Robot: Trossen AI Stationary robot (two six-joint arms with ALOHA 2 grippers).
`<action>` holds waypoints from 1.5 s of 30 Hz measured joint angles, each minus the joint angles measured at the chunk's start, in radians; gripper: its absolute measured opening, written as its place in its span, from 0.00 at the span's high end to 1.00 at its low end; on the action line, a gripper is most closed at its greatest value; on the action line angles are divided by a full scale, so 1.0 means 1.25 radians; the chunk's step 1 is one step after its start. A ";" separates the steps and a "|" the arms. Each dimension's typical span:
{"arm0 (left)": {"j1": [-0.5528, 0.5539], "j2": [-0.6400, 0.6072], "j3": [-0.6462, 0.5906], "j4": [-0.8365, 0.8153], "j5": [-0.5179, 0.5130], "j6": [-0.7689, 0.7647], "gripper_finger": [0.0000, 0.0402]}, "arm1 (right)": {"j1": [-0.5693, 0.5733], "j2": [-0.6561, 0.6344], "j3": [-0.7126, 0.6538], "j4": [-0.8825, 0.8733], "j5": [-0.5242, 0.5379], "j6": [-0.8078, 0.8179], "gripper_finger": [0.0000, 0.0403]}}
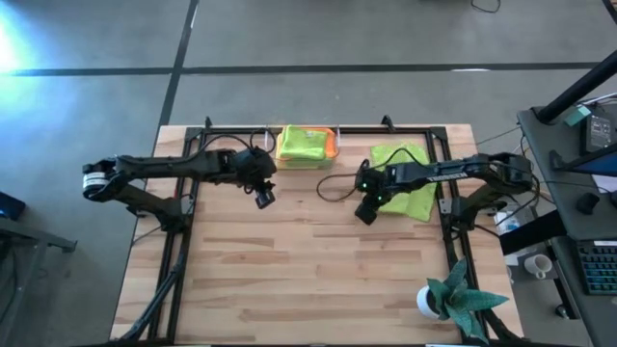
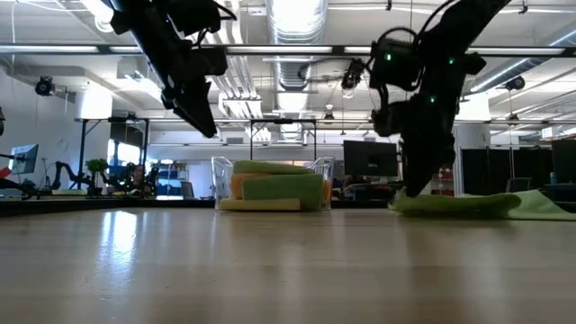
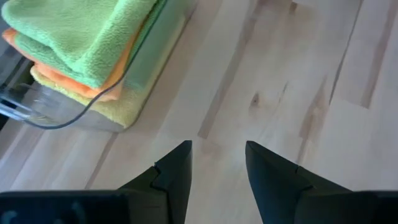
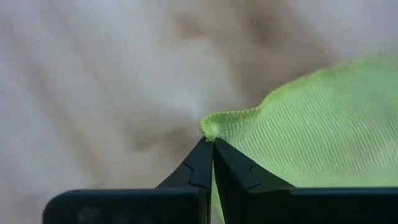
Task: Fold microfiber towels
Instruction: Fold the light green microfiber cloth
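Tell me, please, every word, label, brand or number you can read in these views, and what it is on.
None can be read: the lime green towel, the towels in the clear plastic bin, the wooden table and both arms bear no legible writing. Background monitors in the low view are too small.

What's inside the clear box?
The box holds stacked towels: a green towel on top, an orange towel under it, a yellow towel at the bottom. Anything beneath the stack is covered.
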 joint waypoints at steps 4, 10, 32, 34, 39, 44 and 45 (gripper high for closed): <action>-0.009 0.000 0.000 0.000 0.004 0.006 0.66 | 0.056 -0.012 0.021 0.015 -0.035 0.047 0.98; -0.013 0.000 0.000 0.008 0.019 0.006 0.66 | 0.124 -0.012 0.084 0.019 -0.035 0.101 0.98; -0.047 0.000 -0.001 0.091 0.277 0.005 0.66 | 0.260 0.140 0.362 0.021 -0.031 0.232 0.98; -0.052 0.000 -0.001 0.098 0.277 0.013 0.66 | 0.268 0.164 0.392 0.022 -0.031 0.237 0.98; -0.069 0.003 -0.001 0.104 0.278 0.067 0.66 | 0.280 0.215 0.462 0.020 -0.031 0.219 0.98; -0.097 0.008 -0.002 0.104 0.278 0.081 0.66 | 0.282 0.239 0.503 0.019 -0.025 0.212 0.98; -0.105 0.011 -0.002 0.106 0.280 0.103 0.66 | 0.282 0.242 0.511 0.017 -0.025 0.207 0.98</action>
